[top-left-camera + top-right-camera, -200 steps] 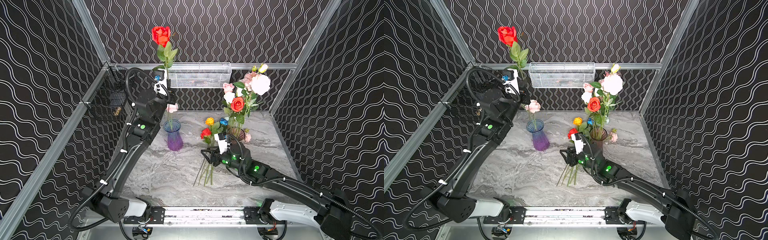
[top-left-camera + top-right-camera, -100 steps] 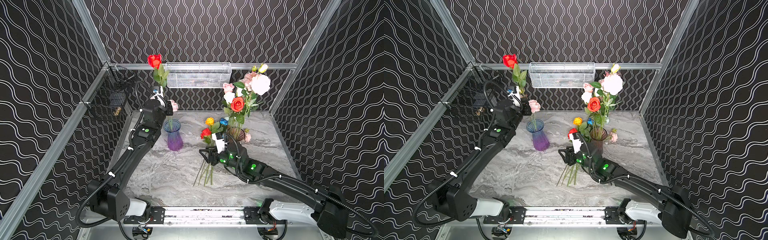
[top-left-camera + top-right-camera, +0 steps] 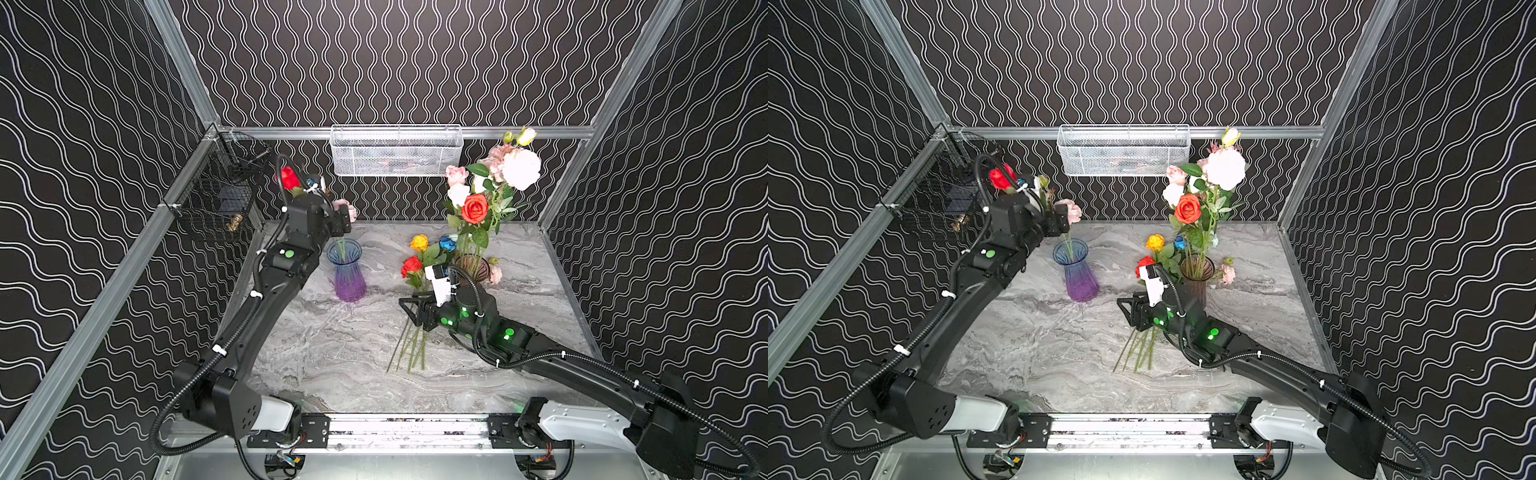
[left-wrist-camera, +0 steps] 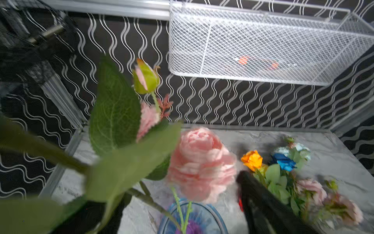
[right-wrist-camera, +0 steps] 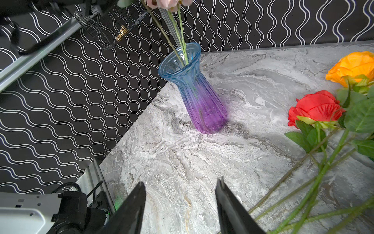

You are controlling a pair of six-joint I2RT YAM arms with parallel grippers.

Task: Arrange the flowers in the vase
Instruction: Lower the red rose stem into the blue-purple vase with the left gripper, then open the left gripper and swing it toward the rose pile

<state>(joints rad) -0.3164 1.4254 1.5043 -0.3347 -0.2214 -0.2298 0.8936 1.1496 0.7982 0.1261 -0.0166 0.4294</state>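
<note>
The blue-to-purple glass vase (image 3: 347, 270) (image 5: 194, 87) stands left of the table's middle, with a pink peony (image 3: 347, 209) (image 4: 200, 162) in it. My left gripper (image 3: 343, 220) hangs just above its mouth, open. One finger (image 4: 255, 194) shows; leaves hide the other. A red rose (image 3: 289, 178) (image 3: 1000, 178) leans behind the left wrist, and its leafy stem (image 4: 141, 192) runs between the jaws down into the vase. My right gripper (image 3: 409, 309) (image 5: 180, 194) hovers open and empty over bare table beside loose flowers: red (image 3: 411, 266), orange-yellow (image 3: 419, 242) and blue (image 3: 447, 243).
A brown vase (image 3: 471, 266) with a tall pink, white and red bouquet (image 3: 490, 187) stands at the back right. Loose stems (image 3: 409, 345) lie under the right wrist. A white mesh basket (image 3: 397, 151) hangs on the back wall, a black wire basket (image 3: 216, 199) on the left wall.
The left arm has come down with the red rose, sinking its stem into the vase, and its jaws have opened. The right gripper has barely moved and stayed open.
</note>
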